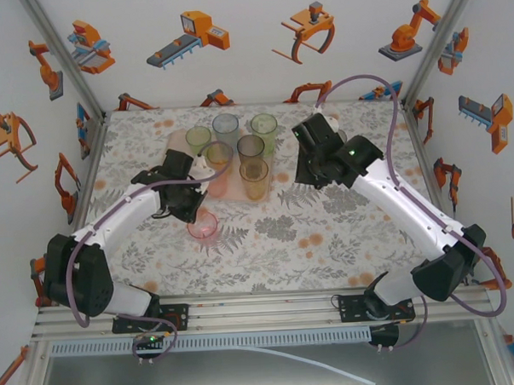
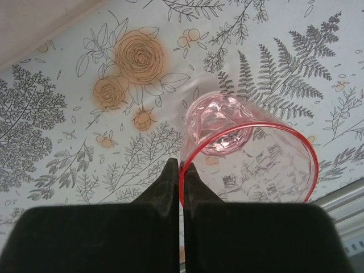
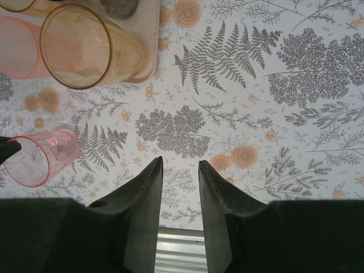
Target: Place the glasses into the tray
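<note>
A pink glass [image 1: 204, 226] is on the flowered tablecloth just in front of the pale pink tray [image 1: 222, 189]. My left gripper [image 1: 193, 214] is shut on its rim. In the left wrist view the fingers pinch the red rim, one inside and one outside the pink glass [image 2: 250, 151]. Several other glasses stand upright in a cluster at the tray, among them an orange glass [image 1: 255, 177] and a green glass [image 1: 264, 128]. My right gripper [image 3: 180, 164] hangs open over bare cloth to the right of the tray, holding nothing. Its view also takes in the pink glass [image 3: 40, 156] and an orange glass [image 3: 85, 45].
White walls with robot stickers close in the table on three sides. A metal rail [image 1: 262, 307] runs along the near edge by the arm bases. Open cloth lies between the two arms, in front of the tray. The tray's corner [image 2: 34, 23] is at upper left of the left wrist view.
</note>
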You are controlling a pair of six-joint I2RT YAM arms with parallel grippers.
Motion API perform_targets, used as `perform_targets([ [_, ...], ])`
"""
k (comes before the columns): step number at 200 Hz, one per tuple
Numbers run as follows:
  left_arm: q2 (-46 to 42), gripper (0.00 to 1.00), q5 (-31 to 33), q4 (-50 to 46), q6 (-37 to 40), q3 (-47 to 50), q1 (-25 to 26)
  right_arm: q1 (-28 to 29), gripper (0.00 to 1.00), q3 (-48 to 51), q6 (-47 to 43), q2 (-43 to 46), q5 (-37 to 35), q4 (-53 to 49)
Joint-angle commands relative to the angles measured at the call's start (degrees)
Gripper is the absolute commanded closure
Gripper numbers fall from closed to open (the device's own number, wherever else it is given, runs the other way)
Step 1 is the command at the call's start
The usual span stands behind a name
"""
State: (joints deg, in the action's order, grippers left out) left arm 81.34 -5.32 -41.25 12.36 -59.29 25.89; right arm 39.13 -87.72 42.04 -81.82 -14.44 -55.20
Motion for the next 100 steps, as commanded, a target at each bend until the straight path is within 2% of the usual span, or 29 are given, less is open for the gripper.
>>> perform_targets([
  [1,-2.68,1.0,1.17,-4.82,0.22,-4.63,-0.94,-0.55,0.66,0.36,0.23,1.23,0.0,1.05],
  [54,-2.81,1.0,-0.02,-8.72,0.27,-13.84,-10.92,-1.91,0.66,0.58,-0.6,1.05,0.98,1.33],
  [100,6.52,1.0,1.14,-4.2,-0.83,-22.9,-16.87,-3.03,0.66,0.9,-1.0,1.31,1.51,1.41],
])
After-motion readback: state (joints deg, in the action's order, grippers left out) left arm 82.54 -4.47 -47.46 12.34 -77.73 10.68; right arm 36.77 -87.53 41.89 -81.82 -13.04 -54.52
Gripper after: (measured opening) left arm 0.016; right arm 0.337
